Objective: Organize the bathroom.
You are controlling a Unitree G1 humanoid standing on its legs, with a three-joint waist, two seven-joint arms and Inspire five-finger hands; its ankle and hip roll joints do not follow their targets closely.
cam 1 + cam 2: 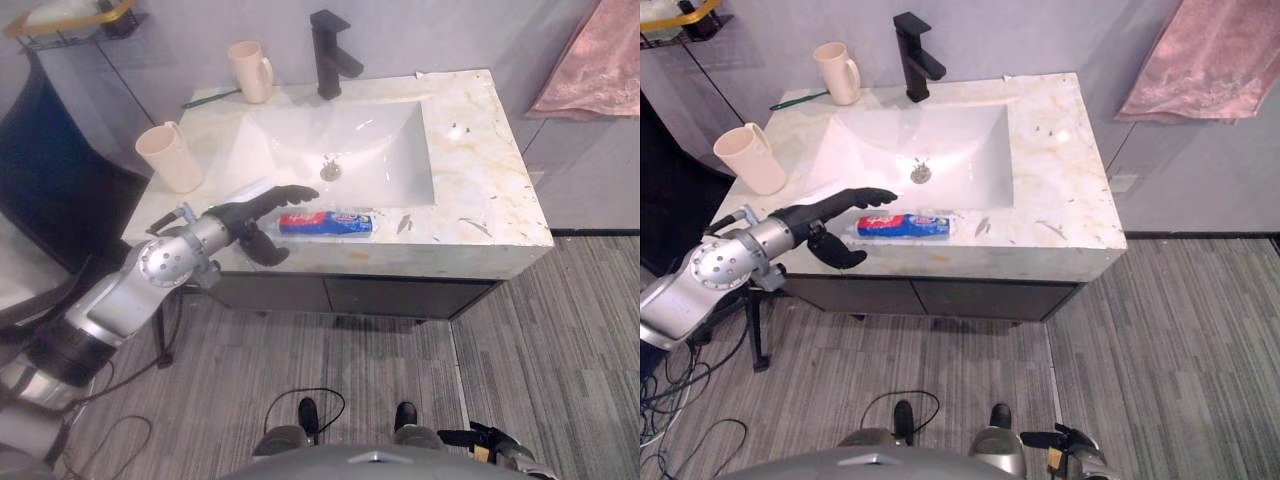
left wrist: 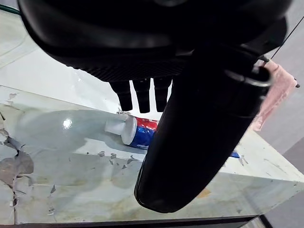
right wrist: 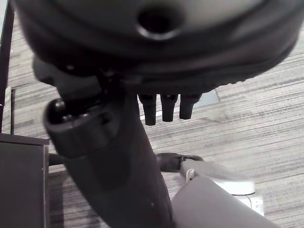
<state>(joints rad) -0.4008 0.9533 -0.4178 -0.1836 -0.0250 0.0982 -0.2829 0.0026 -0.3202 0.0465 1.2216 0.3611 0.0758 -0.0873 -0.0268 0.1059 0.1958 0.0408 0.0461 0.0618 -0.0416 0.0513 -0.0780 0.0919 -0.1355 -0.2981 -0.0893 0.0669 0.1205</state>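
The left hand [image 1: 255,215] is reaching over the front edge of the marble desk [image 1: 480,190], its fingers [image 1: 295,193] stretching out straight and its thumb [image 1: 265,250] spreading away below them, closing on nothing. The fingertips are hovering just beside the capped end of the toothpaste tube [image 1: 326,223], which is lying flat on the desk's front strip, lengthwise along the edge, just in front of the white sink basin [image 1: 340,145]; from the left wrist view the tube's white cap [image 2: 114,126] is sitting just past the fingertips, and contact cannot be told. A cream mug [image 1: 170,157] is standing on the desk to the left of the basin, a second cream mug [image 1: 251,71] is standing at the back beside the black faucet [image 1: 330,55], and a green toothbrush [image 1: 211,98] is lying near it. A pink towel [image 1: 598,60] is hanging on the wall at right. The right hand [image 3: 164,107] is hanging over the striped floor [image 3: 266,123], fingers straight and holding nothing.
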